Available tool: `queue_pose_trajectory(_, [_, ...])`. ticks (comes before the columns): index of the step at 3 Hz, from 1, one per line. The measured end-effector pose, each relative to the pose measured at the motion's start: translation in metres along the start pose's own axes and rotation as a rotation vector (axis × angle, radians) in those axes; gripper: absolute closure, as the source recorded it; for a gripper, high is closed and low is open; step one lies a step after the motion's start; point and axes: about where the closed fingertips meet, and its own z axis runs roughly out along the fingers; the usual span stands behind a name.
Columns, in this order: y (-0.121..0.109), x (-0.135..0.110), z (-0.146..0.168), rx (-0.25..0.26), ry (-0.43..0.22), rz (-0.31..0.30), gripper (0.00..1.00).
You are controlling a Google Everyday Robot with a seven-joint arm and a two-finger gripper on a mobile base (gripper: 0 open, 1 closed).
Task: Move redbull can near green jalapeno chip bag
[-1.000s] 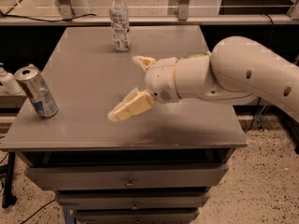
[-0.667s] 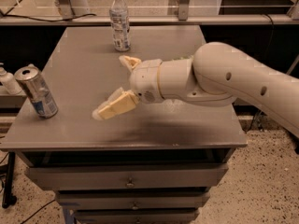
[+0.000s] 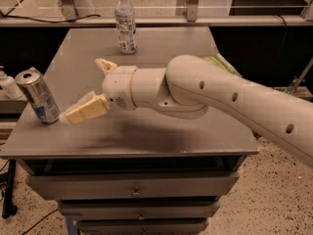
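Gripper [image 3: 84, 89]: fingers spread wide apart, holding nothing. The lower finger [image 3: 88, 110] lies low over the table [image 3: 161, 136], its tip just beside the redbull can [image 3: 38, 97]; actual contact cannot be confirmed. The upper finger points toward the back of the table.

The redbull can stands upright near the front left edge, left of the jaws and outside them. The green jalapeno chip bag [image 3: 221, 64] lies well apart on the right side, mostly hidden behind the arm.

The can shows blue label patches, with no legible writing. The clear bottle [image 3: 125, 23] stands upright at the rear, its label unreadable.
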Motion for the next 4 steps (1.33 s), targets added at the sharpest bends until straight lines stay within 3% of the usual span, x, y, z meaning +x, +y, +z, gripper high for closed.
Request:
queue_pose_trajectory(2, [0.004,0.002,0.003,-0.015,0.009,-0.004,0.00])
queue_pose_trajectory(4, [0.045,0.022,0.044,-0.040,0.003,-0.027,0.00])
